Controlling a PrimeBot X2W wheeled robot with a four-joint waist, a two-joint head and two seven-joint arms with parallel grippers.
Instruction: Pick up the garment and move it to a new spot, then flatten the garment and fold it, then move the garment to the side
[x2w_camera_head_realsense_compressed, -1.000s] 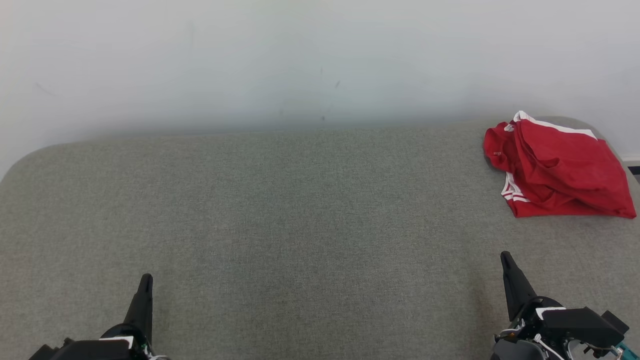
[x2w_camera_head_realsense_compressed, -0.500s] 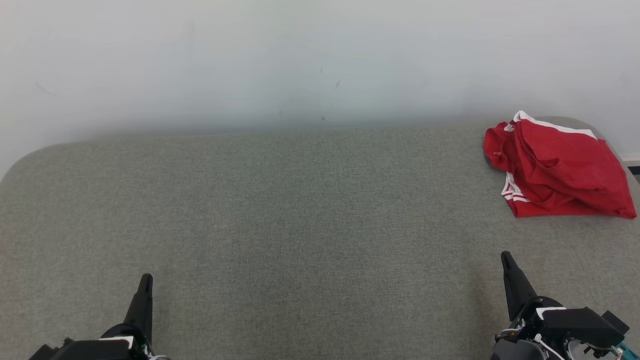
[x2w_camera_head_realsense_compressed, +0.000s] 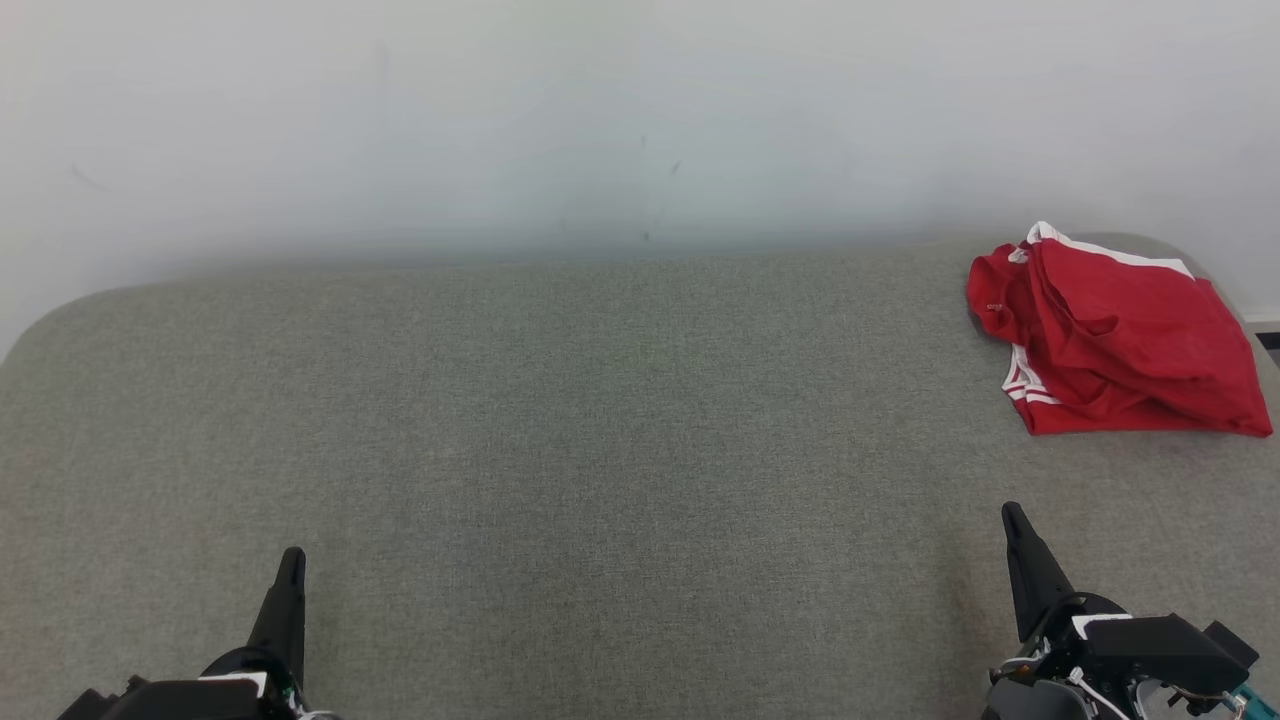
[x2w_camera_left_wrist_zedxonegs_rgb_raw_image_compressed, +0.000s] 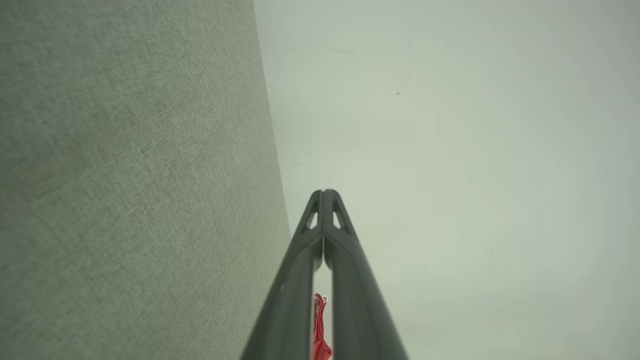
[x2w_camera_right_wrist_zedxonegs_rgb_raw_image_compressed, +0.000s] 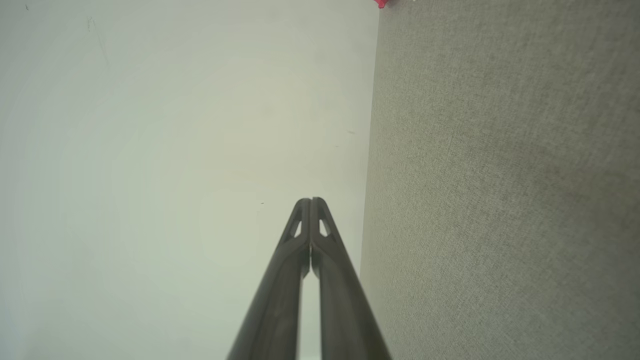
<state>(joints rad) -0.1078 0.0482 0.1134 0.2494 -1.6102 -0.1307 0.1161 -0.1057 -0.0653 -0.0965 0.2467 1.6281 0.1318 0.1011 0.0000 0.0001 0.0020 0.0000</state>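
Nothing is shifting since a second ago. Over the grey pad's (x2w_camera_head_realsense_compressed: 600, 420) near edge, the left gripper (x2w_camera_head_realsense_compressed: 291, 560) and right gripper (x2w_camera_head_realsense_compressed: 1012, 515) are each keeping fingers pressed together, holding nothing. The red garment (x2w_camera_head_realsense_compressed: 1120, 340) is lying rumpled at the pad's far right corner.

Bare room: padded surface (x2w_camera_head_realsense_compressed: 600, 450), white wall (x2w_camera_head_realsense_compressed: 600, 100)

Grey-green fabric surface (x2w_camera_head_realsense_compressed: 600, 420) against a pale wall (x2w_camera_head_realsense_compressed: 400, 120).
The woven surface has rounded far corners and runs up to the plain white wall, which bears a few small dark marks (x2w_camera_head_realsense_compressed: 675, 168) near the middle.
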